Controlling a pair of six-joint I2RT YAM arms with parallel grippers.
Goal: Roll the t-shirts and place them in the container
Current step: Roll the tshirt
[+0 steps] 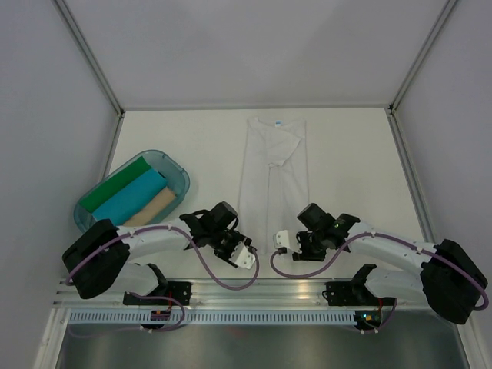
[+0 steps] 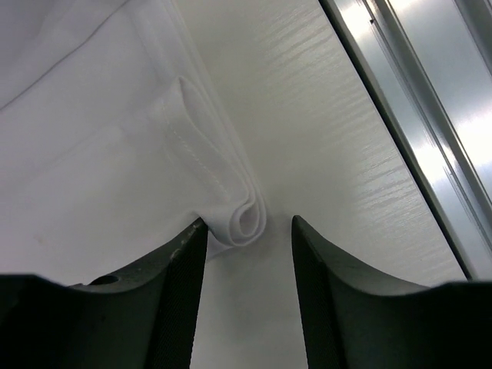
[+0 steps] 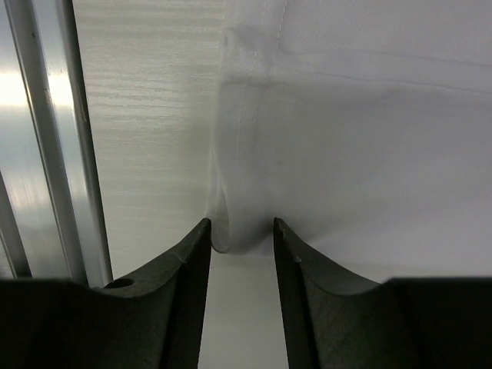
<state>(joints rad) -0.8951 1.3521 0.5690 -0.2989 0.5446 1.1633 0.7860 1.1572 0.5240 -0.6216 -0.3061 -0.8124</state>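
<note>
White t-shirt (image 1: 273,173) lies mid-table, folded into a long strip, collar far. Left of it a teal tub (image 1: 181,183) holds three coloured rolls (image 1: 134,196). Left gripper (image 2: 247,227) and right gripper (image 3: 241,227) stand part-open at the near hem (image 2: 244,217), its curled edge between their tips, not pinched.

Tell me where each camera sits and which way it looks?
Top external: above and behind, looking down at the table, white t-shirt and tub; left arm and right arm show.
Left wrist: on the left arm, looking past its open jaws at the shirt's near-left corner.
Right wrist: on the right arm, past its open jaws at the near-right corner.
Shared: both wrist views see the same shirt and the metal rail.
</note>
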